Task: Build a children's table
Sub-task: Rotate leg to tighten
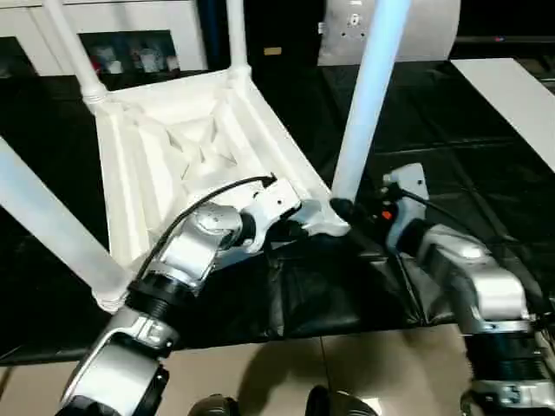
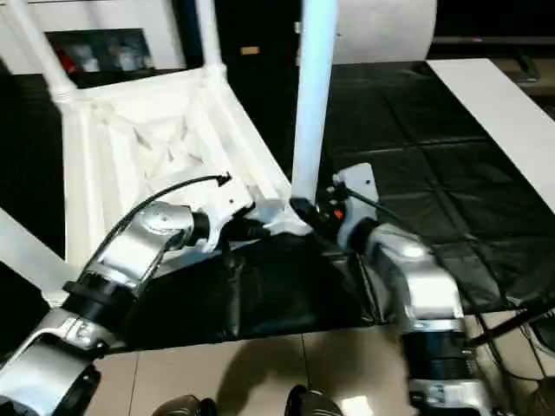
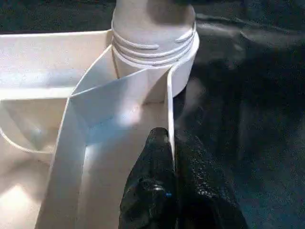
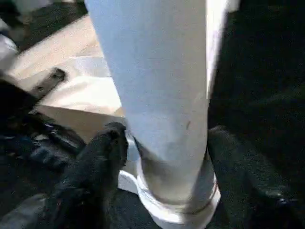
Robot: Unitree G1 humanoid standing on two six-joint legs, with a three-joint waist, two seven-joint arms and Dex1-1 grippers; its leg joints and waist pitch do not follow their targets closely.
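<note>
Left wrist view shows the left gripper (image 3: 171,157) pinched on the tabletop's rim (image 3: 167,105); steady it while the right gripper (image 4: 162,157), fingers spread around the leg (image 4: 157,86), twists it home.

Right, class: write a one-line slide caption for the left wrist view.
Left tool pinches the tabletop's thin side wall just below the corner socket holding a threaded leg.

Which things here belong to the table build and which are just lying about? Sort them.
Job:
- upturned white table top
- four legs standing in its corner sockets, such as the near one

Lying about:
- flat white board
- glass-door cabinet
- black work-table cover
</note>
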